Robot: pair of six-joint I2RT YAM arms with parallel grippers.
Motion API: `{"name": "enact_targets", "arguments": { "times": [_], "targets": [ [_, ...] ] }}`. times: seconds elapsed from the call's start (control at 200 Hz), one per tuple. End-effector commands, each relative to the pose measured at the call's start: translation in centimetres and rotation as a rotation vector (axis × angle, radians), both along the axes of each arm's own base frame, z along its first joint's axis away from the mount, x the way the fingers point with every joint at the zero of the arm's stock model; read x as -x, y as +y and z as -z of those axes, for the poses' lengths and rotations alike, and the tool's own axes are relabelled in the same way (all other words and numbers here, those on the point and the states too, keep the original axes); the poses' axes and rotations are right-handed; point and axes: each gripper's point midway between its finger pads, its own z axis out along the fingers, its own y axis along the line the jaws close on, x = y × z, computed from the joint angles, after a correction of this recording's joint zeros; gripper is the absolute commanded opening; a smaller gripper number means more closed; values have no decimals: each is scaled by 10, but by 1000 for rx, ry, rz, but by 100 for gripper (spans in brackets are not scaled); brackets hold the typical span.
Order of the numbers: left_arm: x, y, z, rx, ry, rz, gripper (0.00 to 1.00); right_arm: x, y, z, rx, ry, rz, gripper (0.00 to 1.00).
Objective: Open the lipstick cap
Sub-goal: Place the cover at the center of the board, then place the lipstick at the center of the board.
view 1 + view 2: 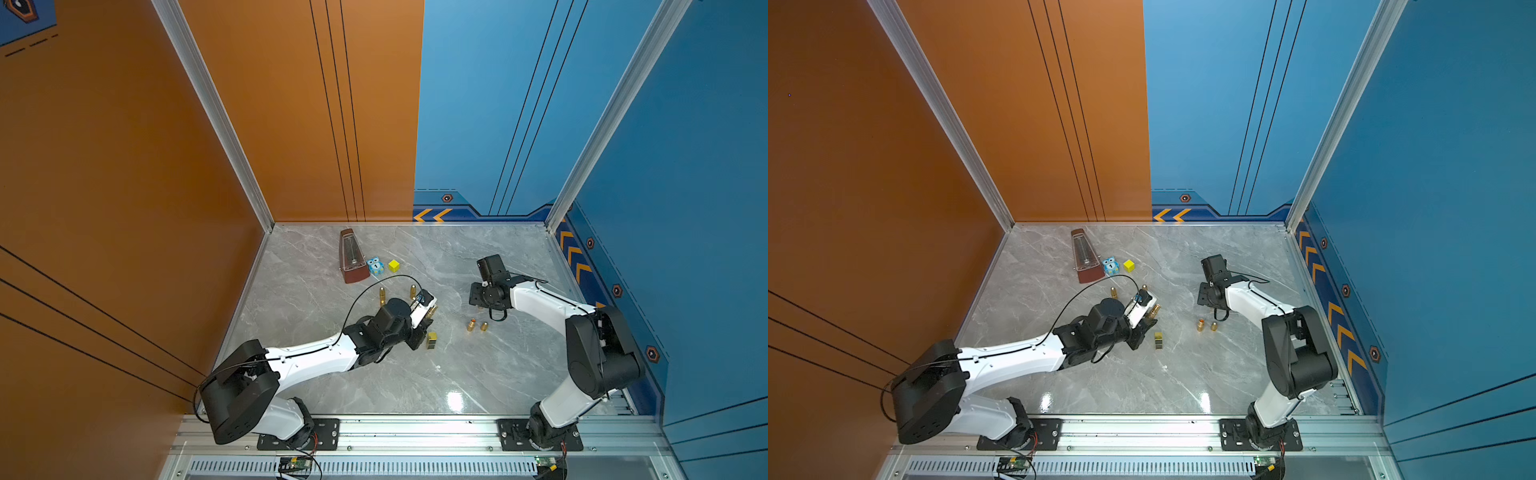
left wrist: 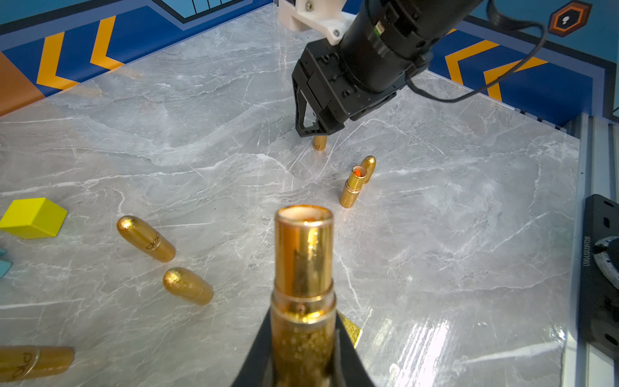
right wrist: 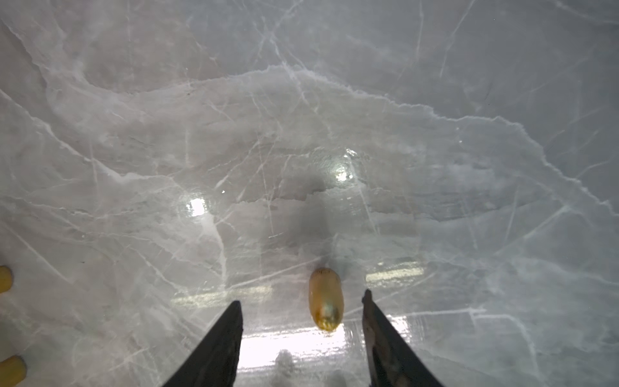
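nearest the arm bases, a small square gold case (image 1: 432, 340) sits on the grey marble table (image 1: 415, 374), just beside the left gripper (image 1: 428, 319). that gripper's jaws are clamped on the glittery base of the uncapped lipstick (image 2: 303, 268). its shiny inner tube sticks out past the fingertips, the open end bare.

a little to the right, an opened lipstick (image 1: 471, 325) stands with its orange-red stick showing. a loose gold cap (image 1: 484, 326) stands just beside it.

beyond these the right gripper (image 3: 302, 297) points down at the table with its jaws spread apart. the lipstick cap (image 3: 326, 298) is upright between the fingers (image 3: 221, 338), dome toward the wrist. in the right wrist view it is nearer one finger and touches neither. in the left wrist view its lower part shows just under the fingertips; whether it rests on the marble i cannot tell. cap and uncapped lipstick are well apart, one at each gripper.

about level with the right gripper, on the left side, a capped gold lipstick (image 1: 382, 294) and a second capped lipstick (image 1: 412, 291) stand near each other behind the left gripper.

farther back are a yellow cube (image 1: 394, 266) and, just beside it, a blue owl block (image 1: 375, 264) marked with a 1. next to the owl block, a brown metronome (image 1: 352, 257) reaches toward the orange back wall (image 1: 291, 124).
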Motion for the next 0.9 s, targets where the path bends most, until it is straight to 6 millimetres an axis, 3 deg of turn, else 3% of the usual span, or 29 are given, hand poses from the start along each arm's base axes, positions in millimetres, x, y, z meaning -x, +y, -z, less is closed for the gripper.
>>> {"name": "enact_targets", "arguments": {
  "times": [0.0, 0.21, 0.5, 0.676, 0.891],
  "targets": [
    [-2, 2, -18, 42, -23, -4, 0, 12, 0, -27, -30, -3, -5, 62],
    [1, 2, -17, 41, -23, 14, 0, 45, 12, -71, -144, -22, -59, 65],
    [3, -7, -13, 35, -13, 60, 0, 101, 64, -119, -451, 2, -256, 67],
    [6, -12, -14, 38, -7, 91, 0, 128, 99, -130, -552, 43, -373, 67],
    [10, -22, -17, 53, 0, 134, 0, 137, 136, -136, -609, 51, -473, 63]
  ]
}}
